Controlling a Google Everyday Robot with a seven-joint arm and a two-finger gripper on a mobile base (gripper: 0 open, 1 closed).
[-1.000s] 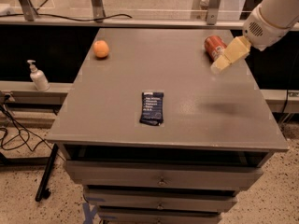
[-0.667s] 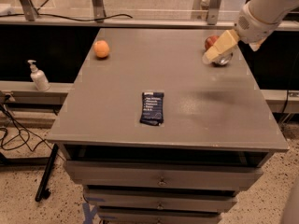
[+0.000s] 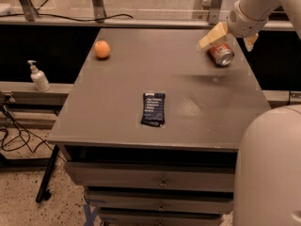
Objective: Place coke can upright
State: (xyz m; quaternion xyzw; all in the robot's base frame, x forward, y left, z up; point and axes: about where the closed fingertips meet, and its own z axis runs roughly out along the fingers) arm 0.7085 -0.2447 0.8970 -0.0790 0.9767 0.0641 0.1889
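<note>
The coke can [image 3: 221, 54] is red with a silver end and lies on its side near the back right corner of the grey table [image 3: 113, 107]. My gripper [image 3: 226, 44] hangs just above and behind the can. It is open, with one tan finger [image 3: 211, 36] to the can's left and the other [image 3: 250, 41] to its right. The fingers do not touch the can.
An orange fruit [image 3: 101, 49] sits at the back left of the table. A dark blue snack packet [image 3: 154, 109] lies near the middle front. A soap dispenser [image 3: 39, 77] stands on a ledge to the left. My white arm [image 3: 270, 168] fills the lower right.
The gripper has moved left and toward the back, from beside the can to above it, and its fingers now stand on either side of it. The can has not moved.
</note>
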